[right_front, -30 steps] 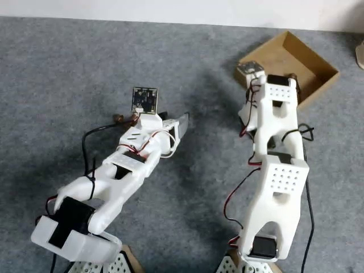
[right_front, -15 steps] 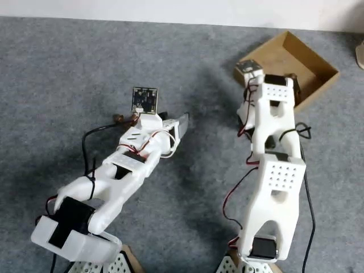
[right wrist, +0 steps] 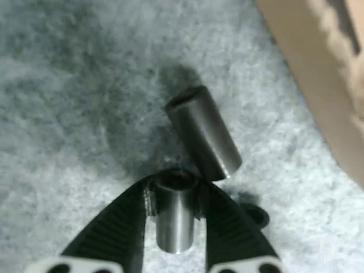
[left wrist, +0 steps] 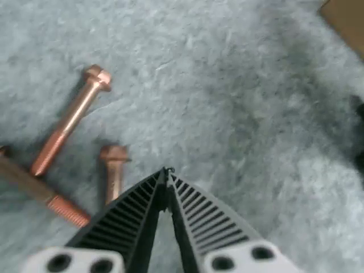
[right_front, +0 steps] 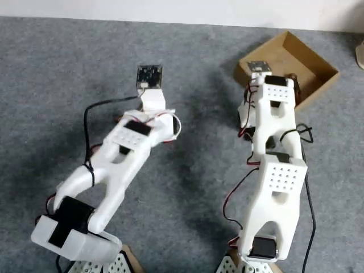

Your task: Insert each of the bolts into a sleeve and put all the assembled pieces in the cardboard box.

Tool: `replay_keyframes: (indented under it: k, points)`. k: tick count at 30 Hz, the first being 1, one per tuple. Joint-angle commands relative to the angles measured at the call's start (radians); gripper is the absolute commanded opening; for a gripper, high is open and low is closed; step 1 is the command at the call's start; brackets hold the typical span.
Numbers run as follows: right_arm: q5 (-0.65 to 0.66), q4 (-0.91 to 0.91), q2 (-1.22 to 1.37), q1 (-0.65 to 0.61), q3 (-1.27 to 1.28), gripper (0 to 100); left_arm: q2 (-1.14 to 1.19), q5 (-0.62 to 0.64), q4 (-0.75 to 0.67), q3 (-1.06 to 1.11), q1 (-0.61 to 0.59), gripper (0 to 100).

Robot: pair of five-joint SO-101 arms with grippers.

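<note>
My left gripper (left wrist: pixel 166 173) is shut with nothing in it, its tips just over the grey carpet. Three copper bolts lie beside it: one (left wrist: pixel 71 119) farther off, one (left wrist: pixel 114 170) right next to the fingers, and one (left wrist: pixel 34 190) partly cut off by the view's edge. My right gripper (right wrist: pixel 176 196) is shut on a steel sleeve (right wrist: pixel 175 222), held lying flat. A second sleeve (right wrist: pixel 203 132) lies on the carpet just beyond it. The cardboard box (right_front: pixel 296 48) stands at the back right, close to the right arm (right_front: pixel 276 108).
The box wall (right wrist: pixel 318 74) runs close beside the loose sleeve. A brownish piece (right_front: pixel 293 78) lies inside the box, partly hidden by the right arm. The left arm (right_front: pixel 128 148) stretches over the carpet's middle. Open carpet lies at the back left.
The left arm has stretched forward and turned, carrying its wrist farther up the table over the bolts. The right arm has barely shifted.
</note>
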Motion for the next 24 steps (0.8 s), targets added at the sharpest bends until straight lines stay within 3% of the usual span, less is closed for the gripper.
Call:
replay_keyframes:
  k: [1, 5, 16, 20, 24]
  points:
    - [-0.069, 0.022, -0.077, -0.013, 0.05, 0.3, -0.027, 0.014, 0.1, -0.114, -0.064, 1]
    - [-0.158, -0.033, -0.174, -0.039, 0.17, 0.3, -0.027, 0.015, 0.153, -0.16, -0.101, 1]
    - [-0.118, -0.671, -0.595, -0.111, 0.935, 0.3, -0.027, 0.058, 0.118, -0.202, -0.203, 1]
    - [-0.109, -0.759, -0.696, -0.159, 1.125, 0.3, -0.022, 0.081, 0.12, -0.237, -0.239, 1]
    - [-0.107, -0.792, -0.693, -0.157, 1.129, 0.3, -0.018, 0.195, 0.115, -0.259, -0.272, 1]
